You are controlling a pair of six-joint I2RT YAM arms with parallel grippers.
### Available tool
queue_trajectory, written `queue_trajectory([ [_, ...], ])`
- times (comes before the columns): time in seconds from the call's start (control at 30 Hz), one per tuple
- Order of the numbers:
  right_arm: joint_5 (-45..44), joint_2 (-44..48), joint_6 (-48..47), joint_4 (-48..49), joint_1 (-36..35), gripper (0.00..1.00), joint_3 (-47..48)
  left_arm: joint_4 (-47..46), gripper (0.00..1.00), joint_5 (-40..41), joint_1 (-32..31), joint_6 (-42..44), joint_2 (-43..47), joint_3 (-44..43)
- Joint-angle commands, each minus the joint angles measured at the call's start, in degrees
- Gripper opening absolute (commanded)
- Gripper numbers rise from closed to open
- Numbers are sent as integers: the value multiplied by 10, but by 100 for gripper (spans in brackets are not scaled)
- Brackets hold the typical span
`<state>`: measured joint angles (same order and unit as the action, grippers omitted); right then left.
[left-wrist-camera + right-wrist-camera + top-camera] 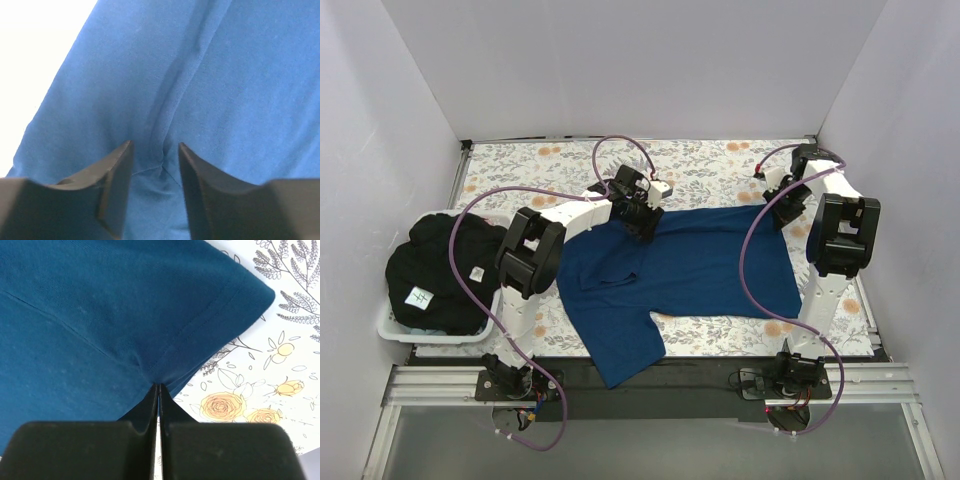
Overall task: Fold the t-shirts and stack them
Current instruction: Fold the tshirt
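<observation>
A plain dark royal blue t-shirt [690,265] lies spread on the floral cloth, one part hanging over the near table edge. My left gripper [642,215] is open at the shirt's far left part. In the left wrist view [155,145] its fingers straddle a raised crease of the blue cloth [225,75]. My right gripper [775,205] is at the shirt's far right corner. In the right wrist view [158,385] it is shut on the stitched hem of the shirt [100,305]. A black t-shirt [435,265] with a white tag [419,297] lies bunched in a bin at the left.
The white bin [395,330] stands at the table's left edge. The white floral-patterned cloth [720,165] covers the table and shows beside the hem in the right wrist view [280,365]. White walls close in the left, back and right sides.
</observation>
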<state>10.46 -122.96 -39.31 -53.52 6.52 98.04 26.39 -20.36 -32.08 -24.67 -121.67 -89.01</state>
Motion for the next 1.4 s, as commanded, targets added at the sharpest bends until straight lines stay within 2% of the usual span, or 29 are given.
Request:
queue_trajectory([
  [0.0,0,6,-3,-13,6,1,24,-8,38,0,-4,2,6,-18],
  [0.13,1,17,-2,-14,11,1,37,-8,29,1,-3,1,21,-13],
  [0.27,0,23,-2,-17,16,1,52,-7,9,-5,-3,4,38,-5],
  [0.3,-1,24,-3,-17,16,1,54,-6,1,-8,-3,4,40,-3],
  [0.8,-23,17,-16,-20,25,1,54,48,0,-64,-3,-8,50,-25],
  [0.83,-21,16,-18,-20,25,1,53,56,1,-65,-3,-7,41,-27],
  [0.87,-17,15,-20,-21,25,1,51,63,8,-64,-3,-7,37,-29],
  [0.9,-16,15,-23,-25,25,1,45,71,20,-61,-2,-7,38,-27],
  [0.93,-15,18,-30,-30,24,11,42,70,28,-60,0,-13,41,-20],
  [0.97,-12,19,-34,-32,25,30,40,65,32,-63,10,-20,55,-14],
  [1.0,-10,23,-38,-32,25,37,38,54,38,-71,19,-28,64,1],
  [1.07,-1,33,-38,-33,25,47,44,52,41,-87,43,-58,84,5],
  [1.1,11,36,-36,-33,25,51,52,51,42,-101,75,-69,103,7],
  [1.23,42,35,-22,-33,22,51,107,21,43,-114,161,-124,162,50],
  [1.37,51,13,-7,-32,-2,47,139,-1,43,-107,241,-143,187,83],
])
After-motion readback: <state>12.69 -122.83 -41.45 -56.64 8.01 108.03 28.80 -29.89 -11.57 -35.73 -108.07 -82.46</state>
